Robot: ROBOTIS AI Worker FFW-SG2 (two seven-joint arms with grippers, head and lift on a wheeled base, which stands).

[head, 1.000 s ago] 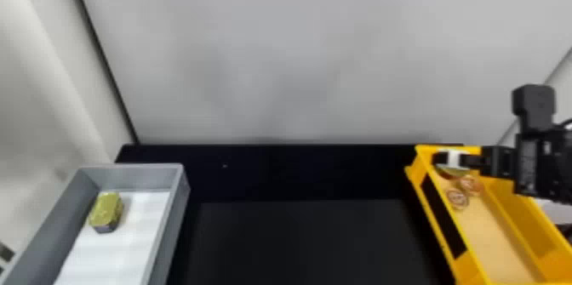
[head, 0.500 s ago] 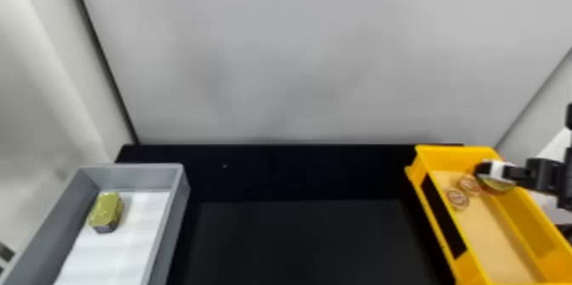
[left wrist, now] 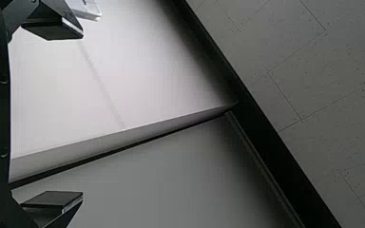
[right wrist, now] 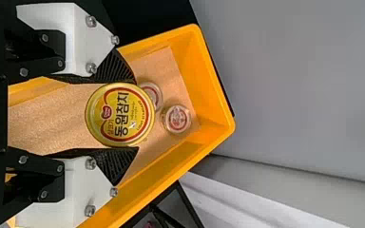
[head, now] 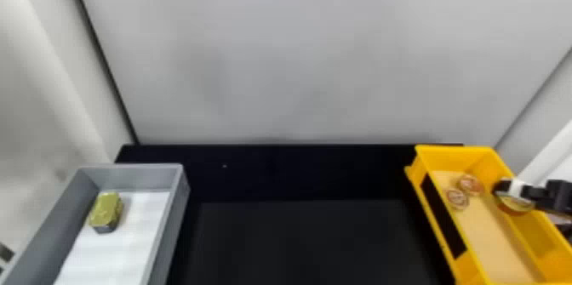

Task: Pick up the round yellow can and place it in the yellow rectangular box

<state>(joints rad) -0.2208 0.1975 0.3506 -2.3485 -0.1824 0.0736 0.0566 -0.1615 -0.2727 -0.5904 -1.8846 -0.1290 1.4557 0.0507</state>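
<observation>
On the right in the head view, my right gripper (head: 513,190) is over the right-hand wall of the yellow box (head: 472,152), with the round yellow can (head: 515,204) in its grip. The right wrist view has the can (right wrist: 120,114), label facing the camera, pinched between the two ribbed black pads of the right gripper (right wrist: 123,115). Behind it lies the inside of the yellow box (right wrist: 209,111). My left gripper (left wrist: 69,116) is parked in the left wrist view, its two fingers wide apart with nothing between them.
Two small round lidded items (head: 457,198) lie near the far end inside the yellow box. At the left stands a grey bin (head: 178,207) holding a yellow-topped tin (head: 105,211). A dark table (head: 298,237) spans the gap, with a pale wall behind.
The right gripper has shifted to the right with the can, from the box's far left corner toward its right-hand wall. Both small round items are now uncovered. The grey bin and its tin stayed put.
</observation>
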